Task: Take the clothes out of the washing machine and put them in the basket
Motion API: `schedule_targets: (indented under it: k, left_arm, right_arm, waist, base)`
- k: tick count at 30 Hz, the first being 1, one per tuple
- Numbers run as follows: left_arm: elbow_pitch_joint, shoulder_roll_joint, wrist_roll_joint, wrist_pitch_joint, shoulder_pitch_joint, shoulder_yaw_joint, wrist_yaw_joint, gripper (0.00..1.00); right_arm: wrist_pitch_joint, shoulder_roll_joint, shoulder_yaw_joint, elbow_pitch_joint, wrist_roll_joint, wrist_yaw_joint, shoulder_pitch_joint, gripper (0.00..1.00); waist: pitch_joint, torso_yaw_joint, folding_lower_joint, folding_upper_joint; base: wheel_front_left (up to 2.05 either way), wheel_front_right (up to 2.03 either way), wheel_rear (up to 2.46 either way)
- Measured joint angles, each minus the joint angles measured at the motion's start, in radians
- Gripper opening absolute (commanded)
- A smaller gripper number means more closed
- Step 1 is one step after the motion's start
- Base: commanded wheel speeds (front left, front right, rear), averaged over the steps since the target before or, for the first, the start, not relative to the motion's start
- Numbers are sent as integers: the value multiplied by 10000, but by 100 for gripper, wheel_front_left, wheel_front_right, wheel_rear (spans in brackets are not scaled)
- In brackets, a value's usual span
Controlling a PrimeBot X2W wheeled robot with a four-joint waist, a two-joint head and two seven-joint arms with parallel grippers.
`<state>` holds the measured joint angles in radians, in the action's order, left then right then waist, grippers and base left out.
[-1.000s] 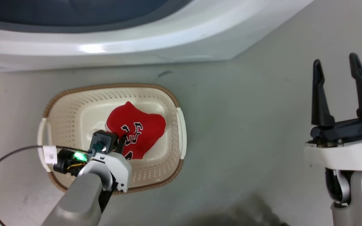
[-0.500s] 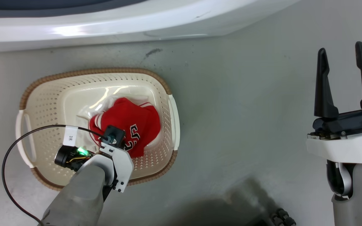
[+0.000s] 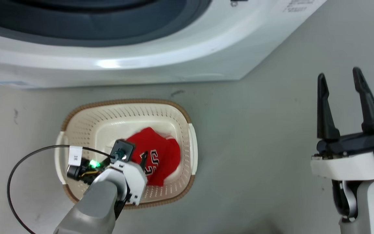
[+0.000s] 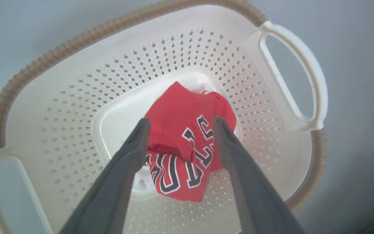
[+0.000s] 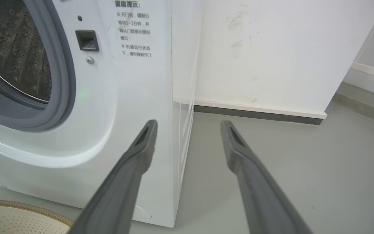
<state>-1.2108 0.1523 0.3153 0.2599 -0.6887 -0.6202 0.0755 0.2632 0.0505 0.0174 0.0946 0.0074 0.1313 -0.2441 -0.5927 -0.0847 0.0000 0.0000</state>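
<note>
The red jersey with black-and-white lettering lies crumpled on the floor of the cream basket. In the left wrist view my left gripper hangs open just above the jersey, one finger on each side and nothing gripped. A bit of pale cloth peeks out under the jersey. One left fingertip shows past the wrist in the head view. My right gripper stands open and empty over bare floor to the right. The washing machine fills the top; its grey ring and steel drum show.
The basket's brown rim sits close to the machine's front. A black cable loops from my left wrist over the basket's left side. A white wall with a dark baseboard stands to the right of the machine, with grey floor before it.
The head camera has swung, so the whole picture has shifted. My left gripper stays over the jersey in the basket. My right gripper is open as before.
</note>
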Motion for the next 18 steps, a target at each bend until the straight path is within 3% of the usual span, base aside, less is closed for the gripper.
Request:
schedule_targets:
  k: [9,18]
  left_arm:
    - [3881,456,-188,31,1738,1185,-867,100]
    - [7496,441,-740,31,3379,2968,-1490,100]
  right_arm:
    - [0,0,46,-211,-77,0,821,100]
    - [0,0,61,-297,-90,0,1406,100]
  waist:
    - [1578,377,-1,0]
    - [2710,591,-2,1]
  base:
    - [0,0,0]
    - [0,0,0]
